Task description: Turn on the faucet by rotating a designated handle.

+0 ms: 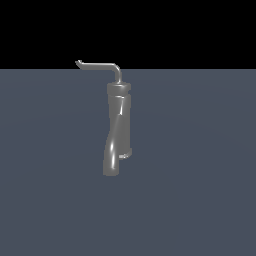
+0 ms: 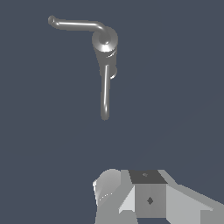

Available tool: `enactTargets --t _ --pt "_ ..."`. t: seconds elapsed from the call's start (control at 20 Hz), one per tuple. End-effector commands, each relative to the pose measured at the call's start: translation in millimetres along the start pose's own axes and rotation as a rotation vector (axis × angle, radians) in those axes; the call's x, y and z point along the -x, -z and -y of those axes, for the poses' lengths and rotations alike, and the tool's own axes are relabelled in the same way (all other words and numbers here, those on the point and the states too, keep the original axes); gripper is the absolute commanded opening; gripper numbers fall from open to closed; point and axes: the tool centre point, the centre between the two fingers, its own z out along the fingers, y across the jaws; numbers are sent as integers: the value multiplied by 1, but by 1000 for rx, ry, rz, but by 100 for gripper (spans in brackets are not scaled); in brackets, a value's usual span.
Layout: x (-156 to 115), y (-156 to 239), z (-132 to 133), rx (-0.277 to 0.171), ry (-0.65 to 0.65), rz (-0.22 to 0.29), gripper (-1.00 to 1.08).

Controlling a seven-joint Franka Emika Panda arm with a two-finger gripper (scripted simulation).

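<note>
- The handle (image 2: 76, 25), a thin bent rod, is seen atop the faucet (image 2: 105, 48); its long axis runs level from the body top out to an upturned tip.
- From the jaws, the handle lies well ahead and apart; nothing is touched.
- The gripper (image 2: 146, 194) is shown only in part in the wrist view; whether the jaws are apart cannot be told.
- The arm is absent from the exterior view, so an approach is judged still to be needed.
</note>
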Motion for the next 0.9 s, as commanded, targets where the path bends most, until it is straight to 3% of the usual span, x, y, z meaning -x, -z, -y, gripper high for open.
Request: enactTargets --t 0.0,0.85 --pt "-4 -1 1 -3 -20 0 -100" --pt "-67 -14 17 -40 -330 7 -100"
